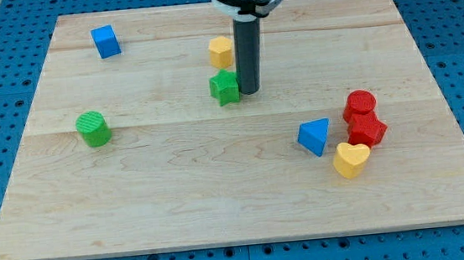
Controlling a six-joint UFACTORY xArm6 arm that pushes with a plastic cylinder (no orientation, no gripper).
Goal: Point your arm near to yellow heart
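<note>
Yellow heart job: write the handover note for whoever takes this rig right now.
My tip rests on the board just to the view's right of the green star, below the yellow hexagon.
The yellow heart lies toward the view's lower right, beside the blue triangle and below the two red blocks.
Done: nothing yet; the tip is far from the heart.
Left: bring the tip toward the view's lower right, close to the heart.
</note>
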